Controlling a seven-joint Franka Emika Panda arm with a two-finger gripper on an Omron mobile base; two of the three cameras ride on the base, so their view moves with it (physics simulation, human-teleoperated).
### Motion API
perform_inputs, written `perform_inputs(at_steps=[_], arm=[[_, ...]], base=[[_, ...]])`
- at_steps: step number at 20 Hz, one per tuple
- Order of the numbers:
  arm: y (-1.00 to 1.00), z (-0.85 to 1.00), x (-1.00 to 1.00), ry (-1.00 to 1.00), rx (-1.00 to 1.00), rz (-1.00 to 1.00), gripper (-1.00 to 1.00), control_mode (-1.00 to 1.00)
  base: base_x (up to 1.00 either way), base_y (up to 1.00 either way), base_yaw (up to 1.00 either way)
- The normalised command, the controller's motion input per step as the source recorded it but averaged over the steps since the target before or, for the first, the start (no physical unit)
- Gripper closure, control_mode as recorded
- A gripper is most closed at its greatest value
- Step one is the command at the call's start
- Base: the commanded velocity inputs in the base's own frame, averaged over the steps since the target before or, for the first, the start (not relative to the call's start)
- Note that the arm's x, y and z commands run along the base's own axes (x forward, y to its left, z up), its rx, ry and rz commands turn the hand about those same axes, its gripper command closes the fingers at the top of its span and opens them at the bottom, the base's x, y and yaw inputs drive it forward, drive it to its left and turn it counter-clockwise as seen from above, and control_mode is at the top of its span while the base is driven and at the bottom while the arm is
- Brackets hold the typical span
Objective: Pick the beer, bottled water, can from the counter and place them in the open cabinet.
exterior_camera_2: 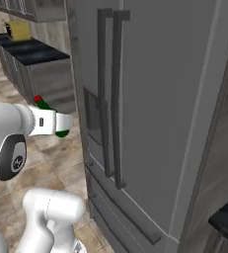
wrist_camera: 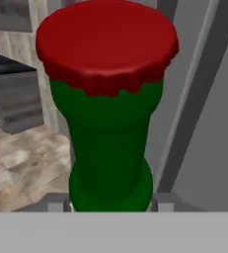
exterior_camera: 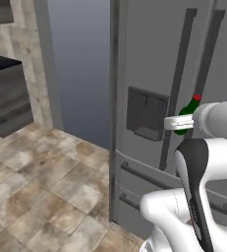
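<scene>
Two long dark handles [exterior_camera_2: 109,94] run down the doors of a tall grey fridge [exterior_camera: 149,59], the biggest thing in both base views; it stands right ahead of the arm, and a dark dispenser recess [exterior_camera: 145,112] sits in its left door. Below the doors, a drawer front carries a horizontal bar [exterior_camera: 144,178]. Beside the fridge the tiled floor [exterior_camera: 41,197] stretches away to a stretch of counter [exterior_camera_2: 29,52] with a black top over grey base panels, well apart from the arm; a yellowish thing [exterior_camera_2: 18,29] stands on its far end, too small to name. Grey wall cabinets [exterior_camera_2: 29,9] hang above that counter.

The gripper [exterior_camera: 180,123] is held out level in front of the fridge doors, near the handles but not touching them. Its jaws pinch the beer [wrist_camera: 108,148] around the body, one grey finger [wrist_camera: 56,202] on each side of the green glass. The bottle tilts, its red cap [exterior_camera: 197,97] pointing up and back toward the gripper's wrist. In the hand view the cap and neck block most of the scene, with a fridge handle and the floor showing behind them.
</scene>
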Motion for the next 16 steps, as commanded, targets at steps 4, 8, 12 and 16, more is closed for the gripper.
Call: perform_inputs(at_steps=[4, 8, 12, 16], arm=[[0.00, 0.00, 0.00, 0.00, 0.00, 0.00, 1.00, 1.00], [0.00, 0.00, 0.00, 0.00, 0.00, 0.00, 1.00, 1.00], [0.00, 0.00, 0.00, 0.00, 0.00, 0.00, 1.00, 1.00], [0.00, 0.00, 0.00, 0.00, 0.00, 0.00, 1.00, 1.00]], base=[[-0.36, 0.00, -0.39], [-0.44, 0.00, -0.39], [-0.43, 0.00, -0.38], [-0.36, 0.00, -0.37]])
